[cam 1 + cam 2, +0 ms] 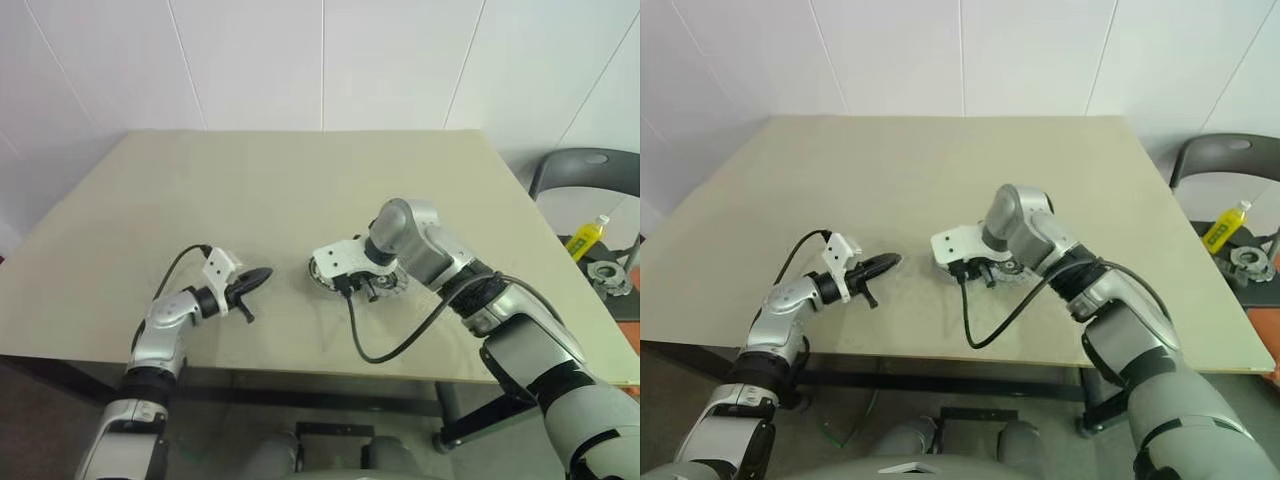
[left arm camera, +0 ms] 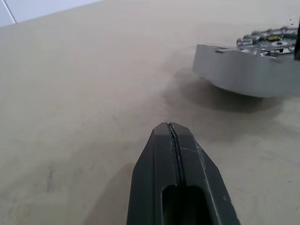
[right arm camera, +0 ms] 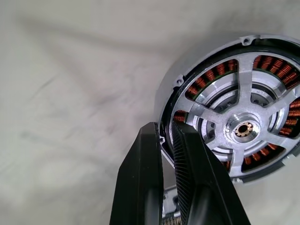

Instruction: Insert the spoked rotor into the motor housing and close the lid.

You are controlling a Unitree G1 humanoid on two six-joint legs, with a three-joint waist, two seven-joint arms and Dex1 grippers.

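Near the desk (image 1: 300,190) centre, the motor housing (image 3: 229,108) is pinched at its rim by the right gripper (image 3: 168,140); slippage is risked. The left gripper (image 2: 172,136) is closed, empty.

Spoked rotor (image 3: 239,126) sits in motor housing (image 3: 171,89) on table (image 1: 300,180), lower centre; chair (image 1: 590,175) far right.

Head views downward over table (image 1: 250,200); wrist views close.
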